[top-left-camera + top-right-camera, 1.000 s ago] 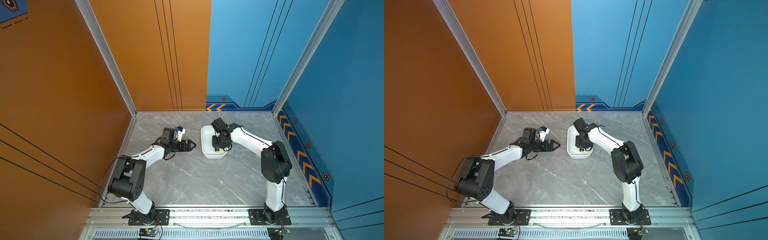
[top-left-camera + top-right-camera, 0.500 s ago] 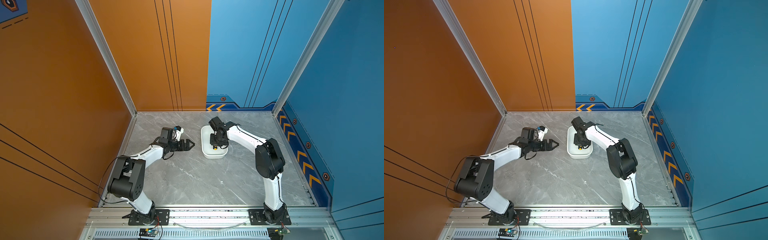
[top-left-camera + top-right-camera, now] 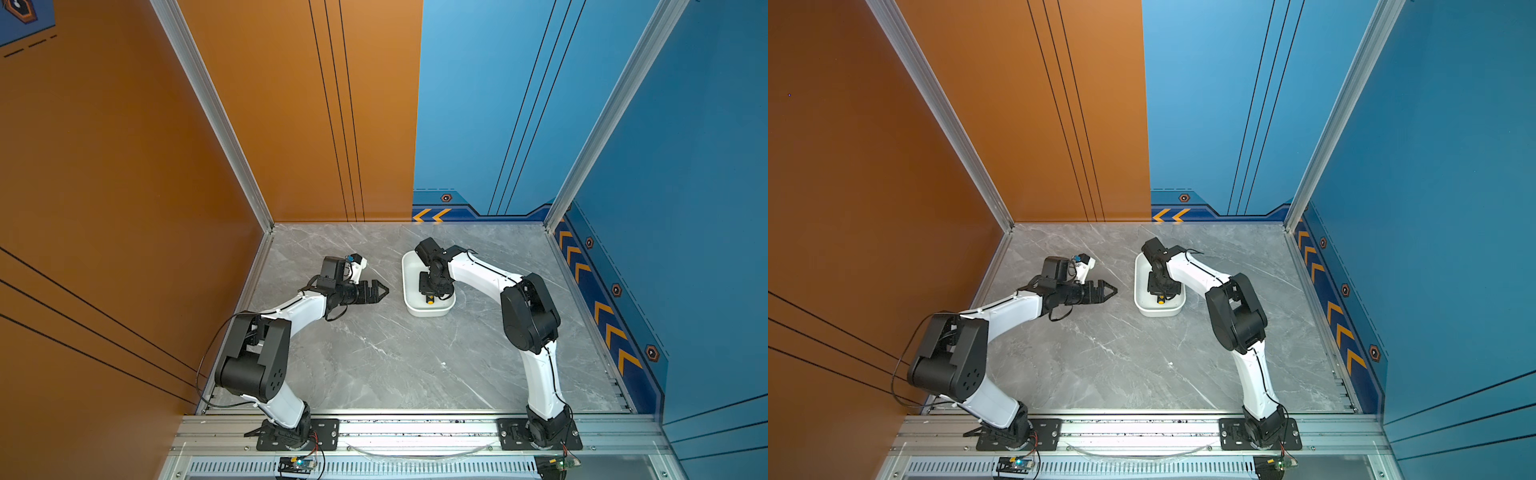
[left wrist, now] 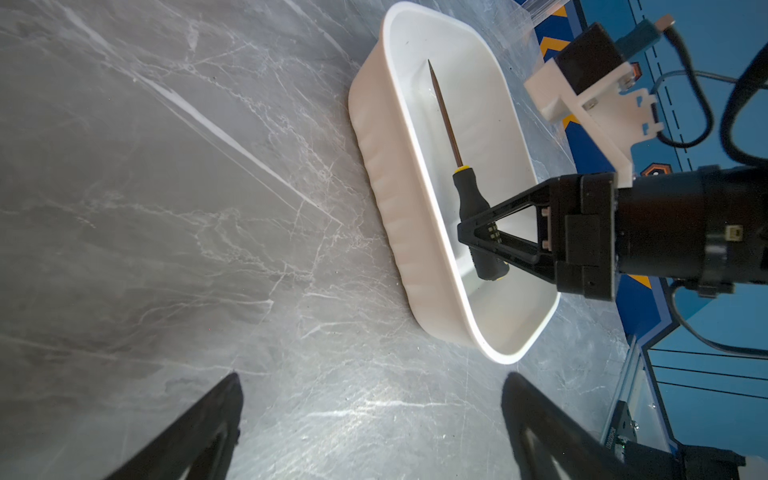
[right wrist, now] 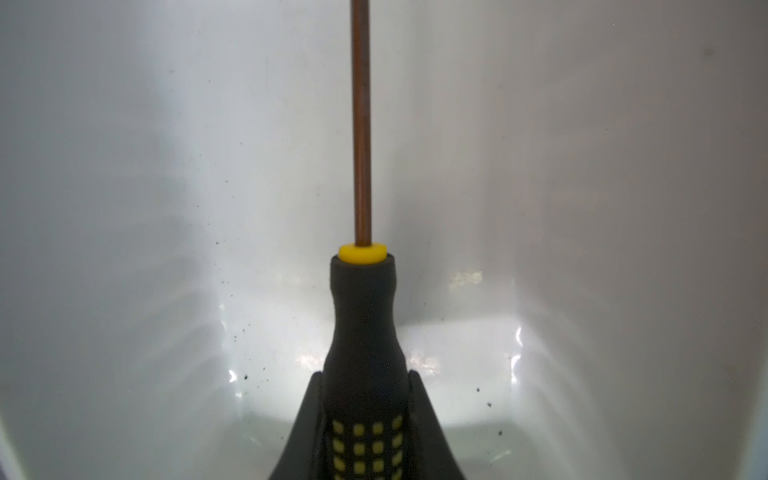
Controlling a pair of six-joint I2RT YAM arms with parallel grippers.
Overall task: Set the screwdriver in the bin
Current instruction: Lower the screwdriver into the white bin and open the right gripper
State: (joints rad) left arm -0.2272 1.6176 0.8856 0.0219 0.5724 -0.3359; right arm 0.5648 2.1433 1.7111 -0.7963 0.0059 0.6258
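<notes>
Right tool: in both top views, lowered inside the bin, clamped on the screwdriver, of which only the yellow end cap shows past the black body. Left tool: just beside the bin on its orange-wall side, hovering over the desk, tips wide apart, carrying nothing.

Left wrist view: bin, white, low-walled, standing on the grey marbled desk. Screwdriver lies lengthwise within the bin walls, thin shaft pointing to the bin's far end. Right tool pinches the handle about midway. Whether the handle rests on the bin floor or hangs just above it, cannot tell. The left tool's own fingers stand wide apart here.

Right wrist view: screwdriver held between two dark fingers, bin floor behind it, speckled with dust.

Progress, as judged: carrying done, screwdriver inside the bin. Remaining: let go, withdraw the right tool.
</notes>
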